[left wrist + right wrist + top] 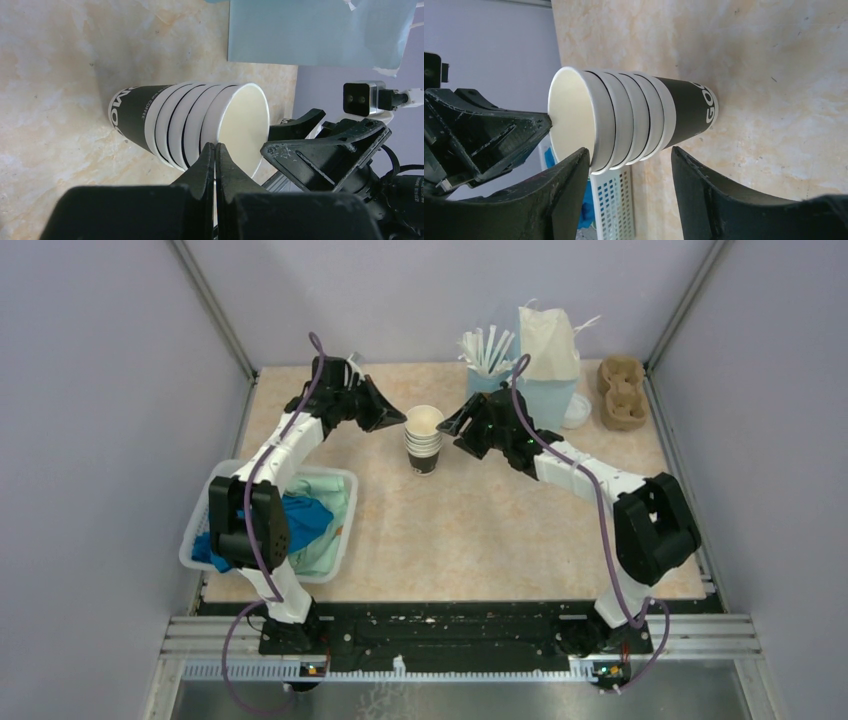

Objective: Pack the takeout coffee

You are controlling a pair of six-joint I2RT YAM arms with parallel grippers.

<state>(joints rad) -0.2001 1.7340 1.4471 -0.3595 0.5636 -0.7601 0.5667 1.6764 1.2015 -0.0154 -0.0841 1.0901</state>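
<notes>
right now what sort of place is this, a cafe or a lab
Likely a robot test cell staged as a takeout counter: plain partition walls box in a small table, with stacked paper cups, a pulp cup carrier and a white paper bag.

A good part of a round white plastic lid (578, 412) shows past the light blue paper bag (550, 400); what lies under it cannot be told. The right arm (560, 465) covers the foot of the light blue cup of white sticks (486, 378). The left arm (285, 450) hides part of the blue cloth (305, 520). The left wrist view crops the bag.
</notes>
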